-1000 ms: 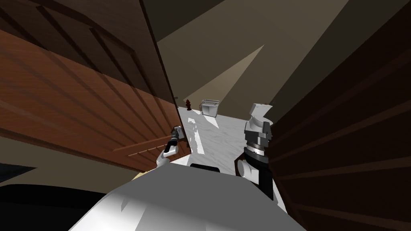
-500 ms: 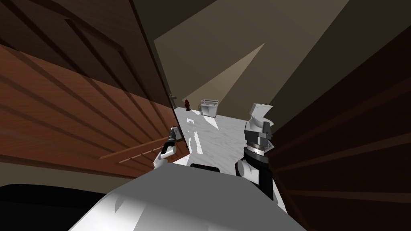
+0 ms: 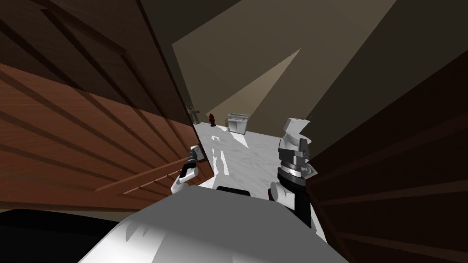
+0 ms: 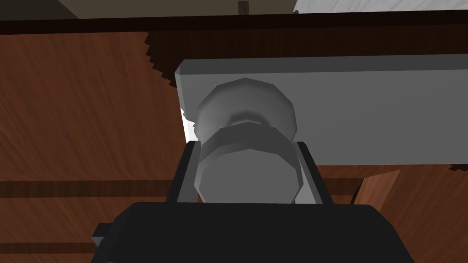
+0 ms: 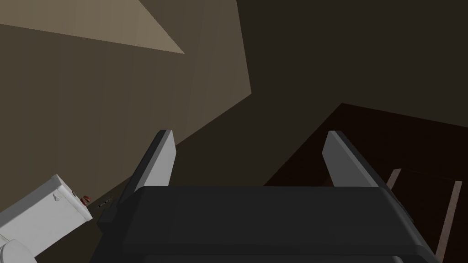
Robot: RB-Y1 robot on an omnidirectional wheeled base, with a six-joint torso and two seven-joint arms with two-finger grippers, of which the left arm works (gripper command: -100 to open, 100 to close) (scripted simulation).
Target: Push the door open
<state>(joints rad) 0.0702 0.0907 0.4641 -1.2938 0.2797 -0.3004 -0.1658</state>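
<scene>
A brown panelled door [image 3: 91,137] stands ajar on my left, its free edge swung away from me. In the left wrist view a round grey knob [image 4: 247,178] on a grey plate [image 4: 365,109] sits between the fingers of my left gripper [image 4: 247,145], which is shut on its sides. The head view shows that left gripper [image 3: 197,153] at the door's edge, low down. My right gripper [image 3: 296,125] is held up on the right, apart from the door. In its own wrist view the right gripper [image 5: 249,134] is open and holds nothing.
Through the gap lies a white floor [image 3: 247,155] with a white box [image 3: 238,122] and a small dark red object [image 3: 211,119] at its far end. A dark brown panelled surface [image 3: 388,160] rises close on my right. Beige walls stand beyond.
The door has swung further away to the left and the gap has widened. My left gripper has moved left with the knob. The right arm has stayed still.
</scene>
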